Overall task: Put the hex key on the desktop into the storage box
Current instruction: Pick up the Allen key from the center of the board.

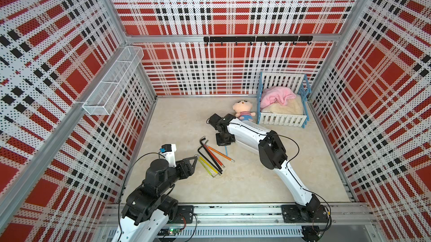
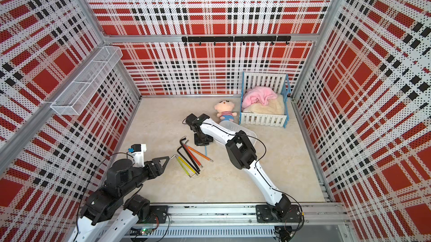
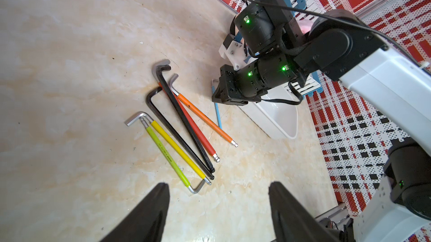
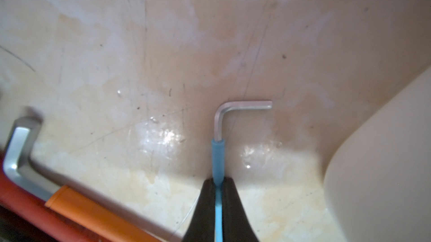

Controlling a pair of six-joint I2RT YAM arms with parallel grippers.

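My right gripper (image 4: pixel 218 180) is shut on the blue-sleeved hex key (image 4: pixel 217 154), holding it by the shaft low over the desktop (image 1: pixel 245 177). The key's bare silver bend points away from the fingers. In both top views this key (image 1: pixel 226 151) (image 2: pixel 206 151) sticks out below the right gripper (image 1: pixel 225 144). The white storage box (image 2: pixel 253 134) (image 3: pixel 279 117) sits just beside it, mostly under the right arm. Several more hex keys (image 1: pixel 211 156), black, red, orange, yellow and green, lie fanned out to the left. My left gripper (image 3: pixel 218 186) hovers open and empty near their ends.
A plush doll (image 1: pixel 243 110) and a blue-framed toy crib (image 1: pixel 282 103) holding a pink blanket stand at the back right. A white wire-mesh basket (image 1: pixel 114 82) hangs on the left wall. A black hook rail (image 1: pixel 256 39) runs along the back wall.
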